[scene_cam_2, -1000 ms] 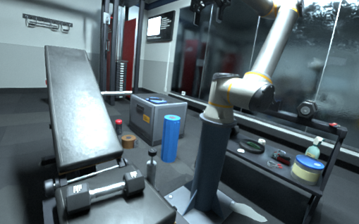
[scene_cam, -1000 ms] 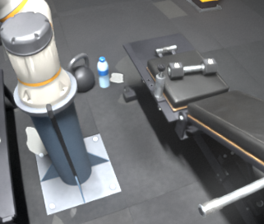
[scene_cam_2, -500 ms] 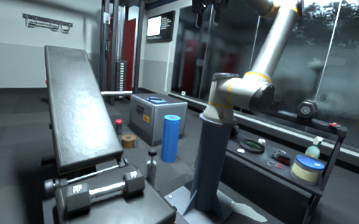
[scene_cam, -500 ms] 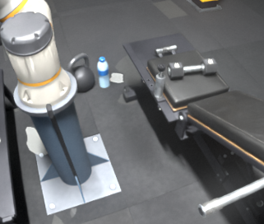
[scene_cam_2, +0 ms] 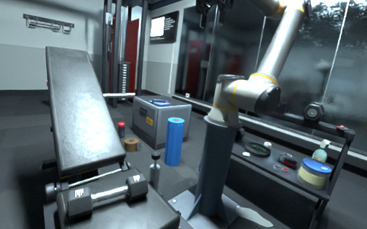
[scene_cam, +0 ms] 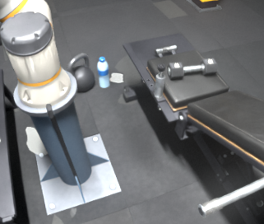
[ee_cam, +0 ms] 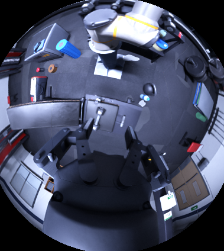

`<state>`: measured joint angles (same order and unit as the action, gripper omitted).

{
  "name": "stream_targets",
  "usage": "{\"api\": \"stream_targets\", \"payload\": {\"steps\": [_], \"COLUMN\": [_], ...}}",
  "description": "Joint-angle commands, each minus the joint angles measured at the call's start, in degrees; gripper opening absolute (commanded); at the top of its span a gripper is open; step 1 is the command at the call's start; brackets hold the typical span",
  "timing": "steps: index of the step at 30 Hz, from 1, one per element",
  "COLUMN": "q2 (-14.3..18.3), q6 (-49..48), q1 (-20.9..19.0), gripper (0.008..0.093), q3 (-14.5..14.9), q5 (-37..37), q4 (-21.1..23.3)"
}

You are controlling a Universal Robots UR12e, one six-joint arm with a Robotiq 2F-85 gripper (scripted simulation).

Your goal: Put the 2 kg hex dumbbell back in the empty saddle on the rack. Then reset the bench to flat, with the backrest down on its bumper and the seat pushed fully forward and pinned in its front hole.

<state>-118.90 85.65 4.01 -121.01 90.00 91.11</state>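
My gripper [ee_cam: 109,131] hangs high above the bench, open and holding nothing; the second side camera shows it [scene_cam_2: 212,8] near the ceiling. Far below, the hex dumbbell [scene_cam: 191,68] [scene_cam_2: 103,195] [ee_cam: 97,118] lies on the bench's seat pad [scene_cam: 194,84] [ee_cam: 103,115]. The backrest [scene_cam_2: 80,108] [scene_cam: 242,119] [ee_cam: 44,114] stands raised at an incline behind the seat. A seat pin knob [scene_cam: 160,78] [scene_cam_2: 155,169] stands at the seat's edge. The rack [scene_cam_2: 296,151] with a dumbbell [scene_cam_2: 313,112] on its upper rail runs behind the arm's pedestal.
The arm's pedestal [scene_cam: 61,144] [scene_cam_2: 213,169] stands beside the bench. A kettlebell [scene_cam: 81,74] and water bottle [scene_cam: 103,72] sit on the floor near the seat end. A grey box [scene_cam_2: 159,119], blue roller [scene_cam_2: 174,141] and tape roll [scene_cam_2: 131,144] lie beyond.
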Motion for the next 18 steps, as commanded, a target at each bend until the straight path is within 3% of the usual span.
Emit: {"api": "stream_targets", "payload": {"steps": [1, 18], "q2": [0.0, 1.6], "q6": [-0.1, -5.6], "q1": [0.0, 0.2], "gripper": [0.0680, 0.0680], "q3": [0.0, -0.1], "q5": [0.0, 0.0], "q4": [0.1, 1.8]}}
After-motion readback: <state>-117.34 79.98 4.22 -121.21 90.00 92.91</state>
